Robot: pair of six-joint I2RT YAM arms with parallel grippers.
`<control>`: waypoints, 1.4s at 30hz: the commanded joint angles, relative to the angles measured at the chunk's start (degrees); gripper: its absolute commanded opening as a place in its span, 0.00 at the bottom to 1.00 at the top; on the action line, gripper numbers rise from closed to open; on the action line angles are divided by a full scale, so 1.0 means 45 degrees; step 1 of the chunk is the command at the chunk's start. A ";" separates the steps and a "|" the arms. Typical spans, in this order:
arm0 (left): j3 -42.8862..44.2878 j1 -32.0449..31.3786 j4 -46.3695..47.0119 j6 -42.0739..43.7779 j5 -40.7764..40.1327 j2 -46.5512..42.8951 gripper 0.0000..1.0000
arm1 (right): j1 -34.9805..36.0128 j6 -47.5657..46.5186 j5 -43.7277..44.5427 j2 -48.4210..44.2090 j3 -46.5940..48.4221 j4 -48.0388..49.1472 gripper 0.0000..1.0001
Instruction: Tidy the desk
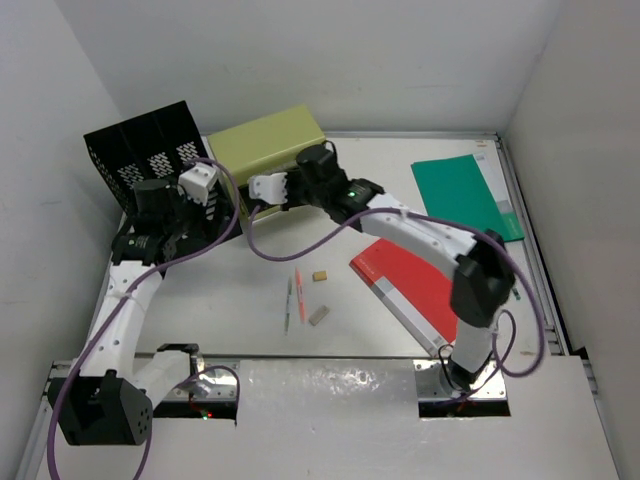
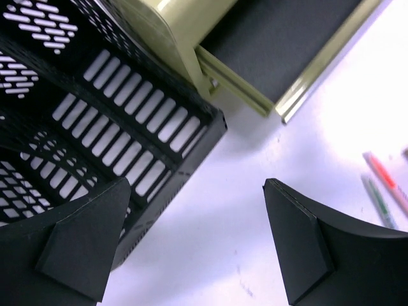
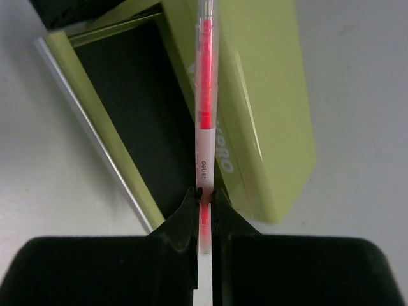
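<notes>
Right gripper (image 3: 204, 194) clamped on a slim pink-and-white plastic pen (image 3: 205, 95), held over the open, dark-lined drawer (image 3: 159, 127) of the glossy olive box (image 3: 268, 95) — far edge of the flat white desk (image 1: 230, 310). Left gripper (image 2: 197, 242) spread wide beside the black slotted rack (image 2: 127, 127) — far-left corner.

white walls (image 1: 300, 60) on three sides

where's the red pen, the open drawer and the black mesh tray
red pen (image 3: 205, 76), right wrist view, red barrel
open drawer (image 3: 143, 127), right wrist view, dark floor
black mesh tray (image 2: 127, 121), left wrist view, slotted wall
</notes>
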 commanded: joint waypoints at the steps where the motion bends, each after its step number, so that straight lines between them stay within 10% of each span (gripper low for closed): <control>1: 0.0467 -0.0138 -0.0954 0.0853 0.0280 -0.0477 0.84 | 0.0067 -0.3168 -0.0582 0.1326 0.1622 -0.1441 0.00; 5: 0.0468 -0.0138 -0.1385 0.1049 0.0240 -0.0497 0.84 | 0.0047 -0.3699 -0.0271 0.2382 0.2386 -0.1014 0.03; 11: 0.0390 -0.0138 -0.1560 0.0991 0.0474 -0.0555 0.84 | 0.0028 -0.3525 0.0648 0.3068 0.2739 -0.0525 0.53; 15: 0.0429 -0.0119 -0.2009 0.1399 0.1447 -0.0575 0.84 | -0.0128 -0.2318 0.1078 0.2193 0.2076 0.0470 0.64; 19: 0.0409 -0.0138 -0.2244 0.1577 0.2620 -0.0575 0.77 | -0.0577 0.0141 0.1058 0.0653 0.0866 0.2261 0.70; 23: 0.0487 -0.1423 -0.2752 0.1715 0.3231 0.0028 0.68 | -0.1942 0.6919 0.1469 -0.1537 -0.1359 0.3225 0.77; 26: 0.0079 -0.4945 -0.2131 0.1072 0.0374 0.0905 0.65 | -0.2724 1.0408 0.2149 -0.3175 -0.3462 0.3246 0.78; 30: -0.0410 -0.8410 -0.1874 0.0796 -0.2470 0.2762 0.62 | -0.2785 1.2175 0.3618 -0.4917 -0.5948 0.3167 0.78; 42: -0.0996 -0.9044 0.0333 -0.0005 -0.1013 0.5948 0.69 | -0.2765 1.2473 0.5004 -0.7108 -0.8883 0.3558 0.77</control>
